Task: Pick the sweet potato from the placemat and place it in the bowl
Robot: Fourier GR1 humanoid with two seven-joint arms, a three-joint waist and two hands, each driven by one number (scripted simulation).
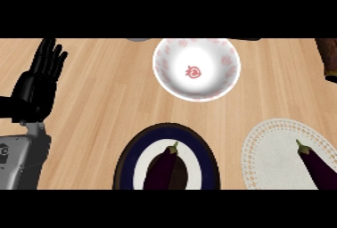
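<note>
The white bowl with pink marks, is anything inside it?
Nothing lies in the bowl: only a red mark at its centre and pink spots around the wall show. Its whole inside is in view; the counter beneath it is covered.
</note>
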